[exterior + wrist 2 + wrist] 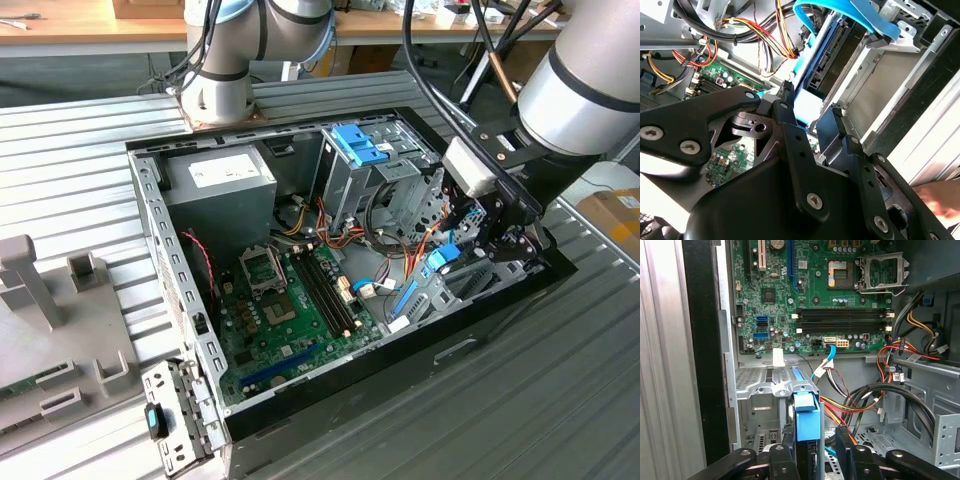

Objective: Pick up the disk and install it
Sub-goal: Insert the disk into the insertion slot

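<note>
Exterior view: open black computer case [480,330] lying on a ribbed metal table [560,420], green motherboard [270,310] at centre frame, grey power-supply box [225,180] toward the upper left of the case. At the exterior view's right, mid-height, black two-fingered gripper [458,248] on a silver-grey arm [590,80], lowered into the case's metal drive bay. Just under it a patch of bright blue, the plastic rail of the flat grey-metal disk [444,257], down in that bay.

Second wrist view: black fingers [792,135] apart, one on each side of the disk [815,60]. Blue rail just beside one finger, dark gap before the other. Disk on edge, close against the bay's grey sheet-metal wall [880,85].

First wrist view: gripper [816,437] spread, not clamped. Blue end of the disk [806,415] between the fingers [846,450], red and orange wires [850,405] showing through the gap beside one of them. Beyond the disk, the motherboard [805,285]
</note>
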Robot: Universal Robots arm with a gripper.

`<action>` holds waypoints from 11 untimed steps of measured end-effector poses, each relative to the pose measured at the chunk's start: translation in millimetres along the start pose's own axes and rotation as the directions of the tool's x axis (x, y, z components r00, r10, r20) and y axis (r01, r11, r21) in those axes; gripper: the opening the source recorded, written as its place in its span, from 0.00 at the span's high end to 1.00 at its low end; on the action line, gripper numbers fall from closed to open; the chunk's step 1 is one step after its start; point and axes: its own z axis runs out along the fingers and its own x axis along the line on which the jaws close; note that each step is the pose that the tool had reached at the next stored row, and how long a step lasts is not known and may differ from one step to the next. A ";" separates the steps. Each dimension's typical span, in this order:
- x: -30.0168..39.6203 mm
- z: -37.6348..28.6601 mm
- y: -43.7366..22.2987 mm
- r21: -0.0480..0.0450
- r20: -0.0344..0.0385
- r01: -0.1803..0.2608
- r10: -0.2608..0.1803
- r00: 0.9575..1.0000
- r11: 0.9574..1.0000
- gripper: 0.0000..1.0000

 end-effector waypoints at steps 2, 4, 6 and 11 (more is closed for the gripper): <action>-2.3 0.7 -2.9 0.000 0.000 0.000 0.000 1.000 1.000 0.55; -4.9 0.3 1.7 0.000 -0.001 -0.005 0.005 1.000 1.000 0.55; -7.6 1.1 -1.9 0.002 -0.006 -0.016 0.016 1.000 1.000 0.55; -8.2 1.9 -6.6 0.003 -0.014 -0.022 0.022 1.000 1.000 0.63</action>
